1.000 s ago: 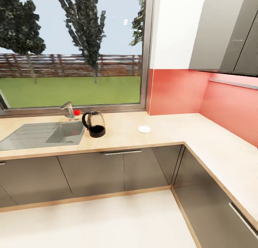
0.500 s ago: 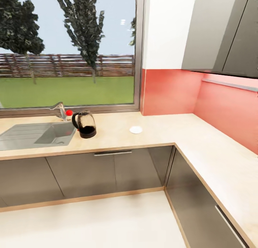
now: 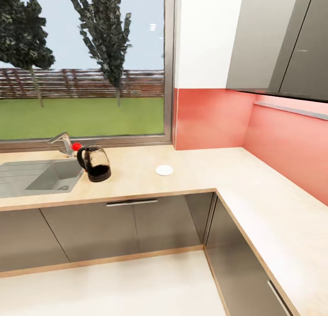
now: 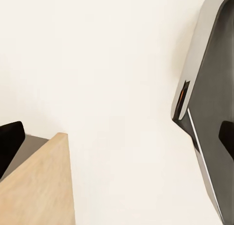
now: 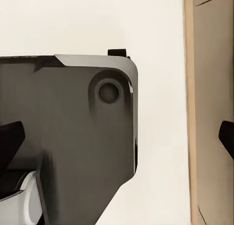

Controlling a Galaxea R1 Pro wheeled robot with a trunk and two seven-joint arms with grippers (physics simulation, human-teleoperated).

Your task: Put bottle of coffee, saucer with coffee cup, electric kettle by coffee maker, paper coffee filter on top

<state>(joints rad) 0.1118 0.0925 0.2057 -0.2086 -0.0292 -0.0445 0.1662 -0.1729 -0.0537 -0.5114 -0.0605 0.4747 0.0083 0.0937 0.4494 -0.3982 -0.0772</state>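
Fingertips of the left gripper (image 4: pixel 117 137) dark at both frame edges, spread wide over pale floor, right gripper (image 5: pixel 117 135) likewise wide and empty, electric kettle (image 3: pixel 94 163) at centre-left on the kitchen countertop (image 3: pixel 200 170) beside the sink (image 3: pixel 36 177), saucer (image 3: pixel 164 170) near centre, well apart.

The tan kitchen countertop (image 3: pixel 191 179) carries the electric kettle (image 3: pixel 94 163) beside the sink (image 3: pixel 41 177), the saucer (image 3: pixel 164 170) well apart.

A large window (image 3: pixel 82 65) onto grass, coral backsplash (image 3: pixel 209 117), grey upper cabinets (image 3: pixel 278 42), pale floor (image 3: pixel 114 288).
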